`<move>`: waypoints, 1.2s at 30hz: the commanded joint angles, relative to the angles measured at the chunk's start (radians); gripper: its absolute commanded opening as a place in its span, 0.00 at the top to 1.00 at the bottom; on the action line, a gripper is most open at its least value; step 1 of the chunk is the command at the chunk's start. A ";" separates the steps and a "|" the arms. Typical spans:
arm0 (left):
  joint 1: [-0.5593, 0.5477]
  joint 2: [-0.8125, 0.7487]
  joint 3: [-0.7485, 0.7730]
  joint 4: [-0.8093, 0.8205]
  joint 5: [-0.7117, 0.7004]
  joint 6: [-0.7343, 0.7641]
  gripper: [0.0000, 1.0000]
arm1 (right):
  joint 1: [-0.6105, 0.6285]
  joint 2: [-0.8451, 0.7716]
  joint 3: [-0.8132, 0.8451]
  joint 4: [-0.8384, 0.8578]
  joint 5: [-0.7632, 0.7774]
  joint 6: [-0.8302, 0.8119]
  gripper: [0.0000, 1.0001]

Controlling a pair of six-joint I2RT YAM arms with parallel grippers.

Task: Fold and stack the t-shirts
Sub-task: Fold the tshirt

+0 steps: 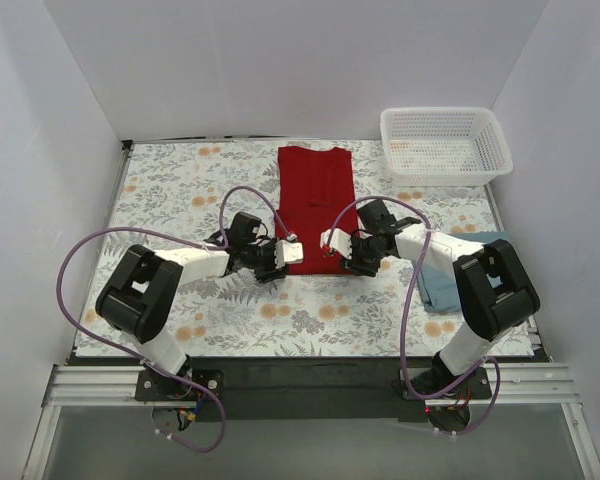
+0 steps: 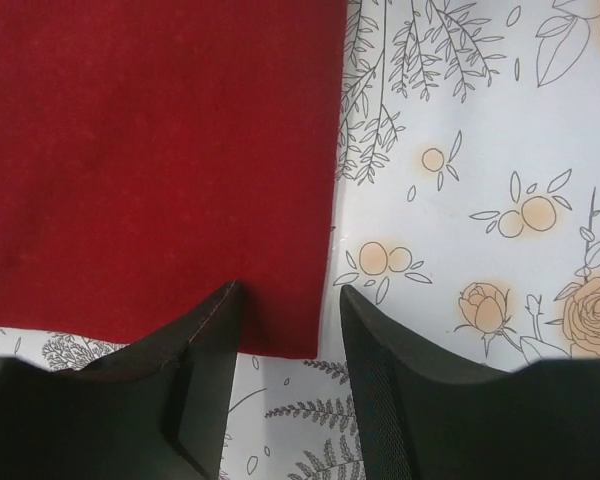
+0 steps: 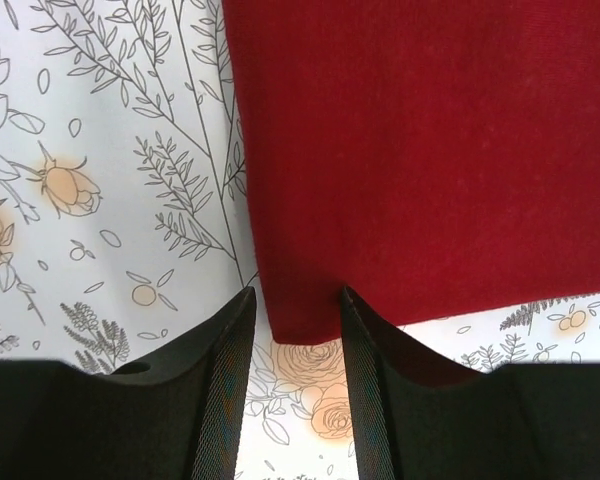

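The red t-shirt [image 1: 317, 200] lies flat on the flowered table, folded into a long narrow strip that runs from the table's middle to its far side. My left gripper [image 1: 288, 252] is open at the strip's near left corner. In the left wrist view that corner of the red t-shirt [image 2: 160, 160] lies between the fingers of the gripper [image 2: 287, 295]. My right gripper [image 1: 330, 240] is open at the near right corner. In the right wrist view the red t-shirt [image 3: 420, 150] has its corner between the fingers of the gripper [image 3: 295, 300]. The blue-grey t-shirt [image 1: 442, 287] lies at the right, partly under the right arm.
A white lattice basket [image 1: 445, 145] stands at the far right corner of the table. White walls close in the table on the left, the right and the far side. Purple cables loop over both arms.
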 commanded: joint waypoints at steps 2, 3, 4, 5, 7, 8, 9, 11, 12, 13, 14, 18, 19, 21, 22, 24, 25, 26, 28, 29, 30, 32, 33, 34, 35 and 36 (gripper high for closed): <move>-0.003 0.022 0.016 0.016 -0.021 0.043 0.61 | 0.006 0.027 -0.015 0.055 0.016 -0.025 0.54; -0.005 0.025 0.015 0.007 -0.023 0.049 0.63 | 0.006 0.030 -0.016 0.054 0.018 -0.025 0.55; -0.005 0.027 0.015 0.003 -0.024 0.047 0.66 | 0.008 0.027 -0.027 0.051 0.018 -0.032 0.57; -0.005 0.028 0.015 -0.005 -0.024 0.049 0.68 | 0.009 0.024 -0.033 0.048 0.022 -0.037 0.60; -0.005 0.030 0.018 -0.039 -0.026 0.050 0.77 | 0.009 0.011 -0.057 0.043 0.022 -0.051 0.67; -0.005 0.027 0.018 -0.048 -0.023 0.050 0.81 | 0.009 0.006 -0.064 0.039 0.021 -0.055 0.79; -0.005 0.024 0.021 -0.069 -0.023 0.049 0.94 | 0.009 0.003 -0.065 0.031 0.025 -0.057 0.90; -0.005 -0.002 0.025 -0.094 -0.020 0.026 1.00 | 0.008 -0.003 -0.041 0.017 0.038 -0.042 0.99; -0.005 -0.016 0.028 -0.118 -0.021 0.015 1.00 | 0.006 -0.008 -0.019 0.003 0.036 -0.031 0.99; -0.005 -0.032 0.038 -0.131 -0.026 -0.020 1.00 | 0.006 -0.020 0.002 -0.032 0.032 -0.023 0.99; -0.005 -0.047 0.047 -0.149 -0.027 -0.029 1.00 | 0.006 -0.029 0.051 -0.044 0.019 -0.011 0.99; 0.020 -0.119 0.114 -0.266 -0.052 -0.074 1.00 | 0.003 -0.056 0.180 -0.098 0.012 0.004 0.99; 0.033 -0.136 0.140 -0.287 -0.056 -0.074 1.00 | 0.001 -0.052 0.208 -0.110 0.013 0.003 0.99; 0.041 -0.144 0.212 -0.354 -0.070 -0.088 1.00 | -0.005 -0.045 0.292 -0.159 0.019 0.007 0.99; 0.046 -0.147 0.234 -0.378 -0.079 -0.089 1.00 | -0.006 -0.036 0.316 -0.184 0.019 0.007 0.99; 0.046 -0.151 0.292 -0.439 -0.104 -0.094 1.00 | -0.006 -0.031 0.378 -0.242 0.016 0.004 0.99; 0.046 -0.168 0.301 -0.458 -0.106 -0.095 1.00 | -0.006 -0.040 0.392 -0.259 0.015 0.006 0.99; 0.046 -0.179 0.311 -0.474 -0.096 -0.095 1.00 | -0.005 -0.043 0.399 -0.289 0.013 0.006 0.99; 0.046 -0.214 0.303 -0.524 -0.078 -0.094 1.00 | 0.007 -0.066 0.398 -0.319 0.022 0.001 0.99; 0.046 -0.257 0.297 -0.540 -0.049 -0.091 1.00 | 0.014 -0.078 0.393 -0.336 0.022 0.000 0.99; 0.046 -0.280 0.279 -0.572 -0.035 -0.092 1.00 | 0.032 -0.091 0.383 -0.365 0.019 0.003 0.99; 0.041 -0.347 0.263 -0.615 -0.004 -0.094 1.00 | 0.056 -0.149 0.325 -0.389 0.015 0.024 0.99; 0.038 -0.367 0.251 -0.672 0.032 -0.095 1.00 | 0.090 -0.176 0.296 -0.400 0.018 0.032 0.99; 0.026 -0.392 0.243 -0.698 0.048 -0.106 1.00 | 0.109 -0.239 0.228 -0.403 0.025 0.047 0.99; 0.020 -0.415 0.231 -0.723 0.071 -0.118 1.00 | 0.129 -0.275 0.199 -0.405 0.030 0.058 0.99; 0.015 -0.470 0.207 -0.791 0.129 -0.118 1.00 | 0.174 -0.308 0.173 -0.414 0.030 0.069 0.99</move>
